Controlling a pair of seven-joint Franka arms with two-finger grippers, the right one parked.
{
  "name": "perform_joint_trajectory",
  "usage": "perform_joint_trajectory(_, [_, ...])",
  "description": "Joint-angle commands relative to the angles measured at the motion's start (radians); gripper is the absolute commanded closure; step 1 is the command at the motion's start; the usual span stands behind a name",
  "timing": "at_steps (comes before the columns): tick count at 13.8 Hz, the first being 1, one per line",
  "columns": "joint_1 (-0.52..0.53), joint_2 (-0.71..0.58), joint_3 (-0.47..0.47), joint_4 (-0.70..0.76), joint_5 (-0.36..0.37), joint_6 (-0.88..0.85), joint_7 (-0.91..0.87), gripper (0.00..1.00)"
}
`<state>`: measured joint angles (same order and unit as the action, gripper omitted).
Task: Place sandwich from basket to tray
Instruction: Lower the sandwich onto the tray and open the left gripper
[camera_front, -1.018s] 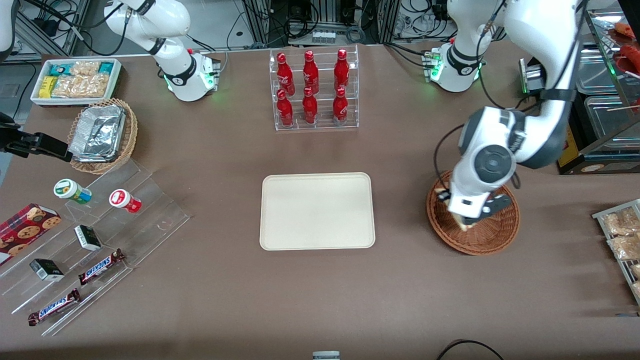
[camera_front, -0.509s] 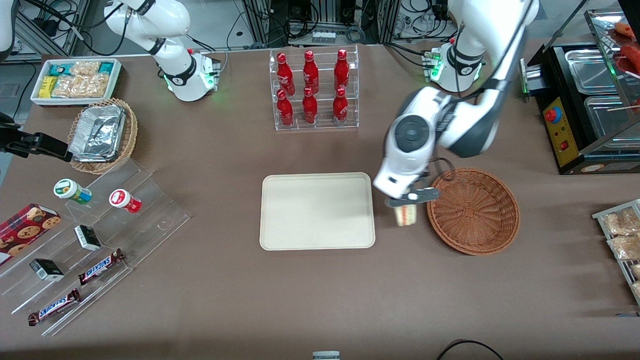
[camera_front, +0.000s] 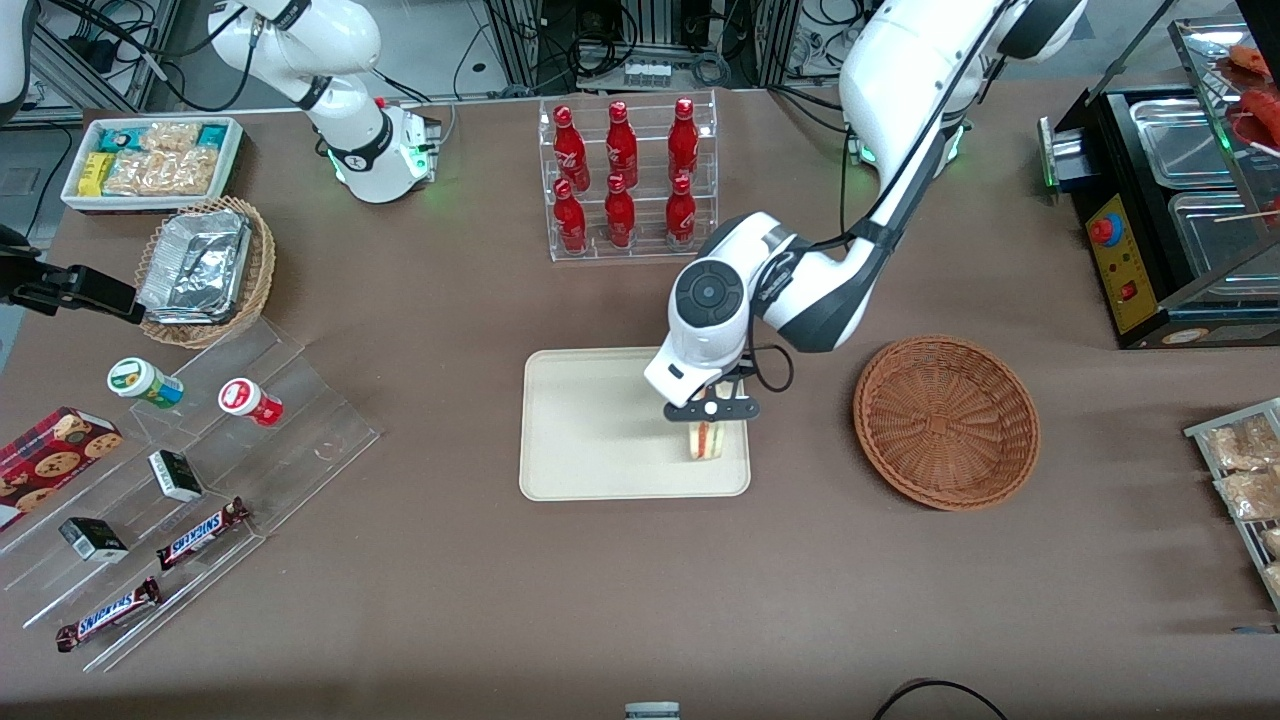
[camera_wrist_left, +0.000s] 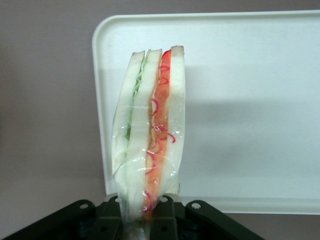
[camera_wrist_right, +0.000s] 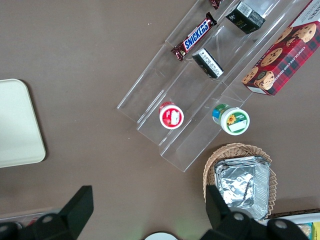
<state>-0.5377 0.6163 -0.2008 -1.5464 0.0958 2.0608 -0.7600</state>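
Observation:
My left gripper (camera_front: 709, 418) is shut on the sandwich (camera_front: 706, 440), a wrapped white wedge with red and green filling, and holds it over the cream tray (camera_front: 600, 420), above the tray's corner nearest the basket. In the left wrist view the sandwich (camera_wrist_left: 150, 135) stands on edge between the black fingers (camera_wrist_left: 107, 225), with the tray (camera_wrist_left: 250, 100) below it. The round reddish-brown wicker basket (camera_front: 946, 421) sits empty on the table beside the tray, toward the working arm's end.
A clear rack of red bottles (camera_front: 627, 180) stands farther from the front camera than the tray. A tan basket with foil containers (camera_front: 205, 270), a white snack bin (camera_front: 150, 160) and a clear stand with snacks (camera_front: 190, 480) lie toward the parked arm's end.
My gripper has carried the sandwich out of the basket, across the gap, to above the tray's corner. The basket now sits empty.

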Motion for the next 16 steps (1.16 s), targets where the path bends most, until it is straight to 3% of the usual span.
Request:
perform_joint_trajectory(1, [-0.021, 0.039, 0.006, 0.035, -0.014, 0.057, 0.007, 1.0])
perform_joint_trajectory(11, [-0.045, 0.114, 0.008, 0.057, -0.007, 0.078, -0.022, 1.0])
perform_joint_trajectory(12, [-0.045, 0.117, 0.008, 0.057, -0.01, 0.078, -0.024, 0.96])
perform_joint_trajectory(13, [-0.045, 0.117, 0.008, 0.058, -0.011, 0.078, -0.024, 0.46])
perform_joint_trajectory(14, [-0.045, 0.118, 0.008, 0.061, -0.008, 0.078, -0.022, 0.05])
perform_joint_trajectory(16, [-0.045, 0.117, 0.006, 0.065, -0.013, 0.078, -0.042, 0.0])
